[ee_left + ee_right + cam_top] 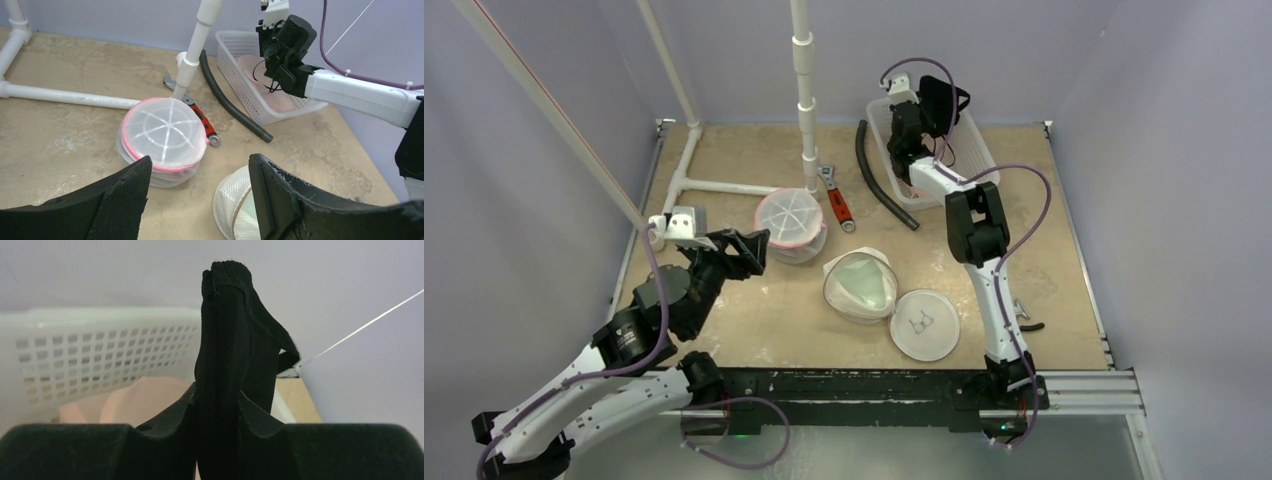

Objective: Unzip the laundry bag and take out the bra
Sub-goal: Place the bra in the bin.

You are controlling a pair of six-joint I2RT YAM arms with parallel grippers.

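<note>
An opened white mesh laundry bag (861, 285) lies at the table's middle, its round lid (924, 323) beside it; it also shows in the left wrist view (235, 200). My right gripper (914, 120) is shut on a black bra (942, 98) and holds it over the white basket (979, 150) at the back. In the right wrist view the bra (225, 340) stands clamped between my right gripper (217, 390) jaws. My left gripper (759, 250) is open and empty (200, 172), raised well above the table near a closed pink-rimmed laundry bag (162, 132).
A peach garment (140, 400) lies in the basket (100, 340). A red-handled wrench (836, 200), a black hose (879, 180) and a white PVC pipe frame (806, 90) lie at the back. Walls close in on three sides.
</note>
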